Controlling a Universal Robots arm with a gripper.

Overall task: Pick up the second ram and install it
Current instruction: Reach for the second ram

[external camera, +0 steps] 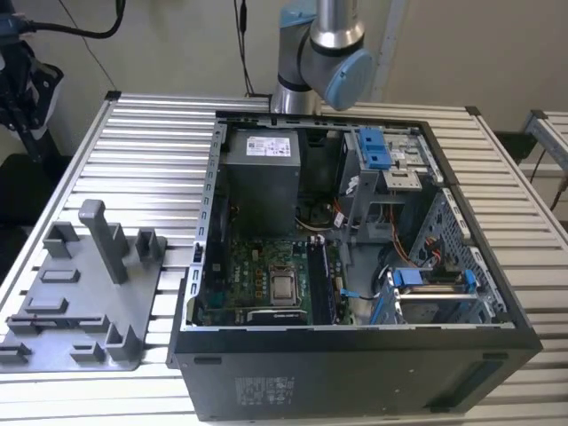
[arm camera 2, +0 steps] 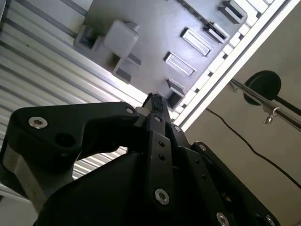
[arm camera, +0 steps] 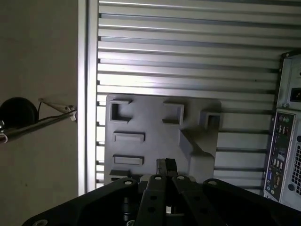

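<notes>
- The claw (arm camera 2: 155, 100) (arm camera: 165, 165) shows in both wrist views with its two dark fingertips pressed together; nothing can be seen between them.
- It hangs above a grey moulded fixture tray (arm camera: 155, 117), over the tray's edge rather than its middle, and touches nothing.
- In the exterior view the fixture tray lies flat on the slatted metal bench (external camera: 151, 142), at the exterior view's left. Its pockets are open upward and one tall post (external camera: 105, 235) stands upright on it.
- Just beside the tray, toward the exterior view's right, lies the open computer case (external camera: 355, 373) with its side panel off.
- Inside the case the motherboard (external camera: 257, 266) carries a square processor socket (external camera: 284, 286). Long dark memory slots (external camera: 321, 280) run alongside the socket.
- The second ram: I cannot tell it apart from those dark slots, so I cannot tell where it sits.
- The arm (external camera: 324, 44) rises from behind the case, at the far side of the bench.
- In the first wrist view the rear port panel (arm camera: 281, 141) of the case stands near the tray.
</notes>
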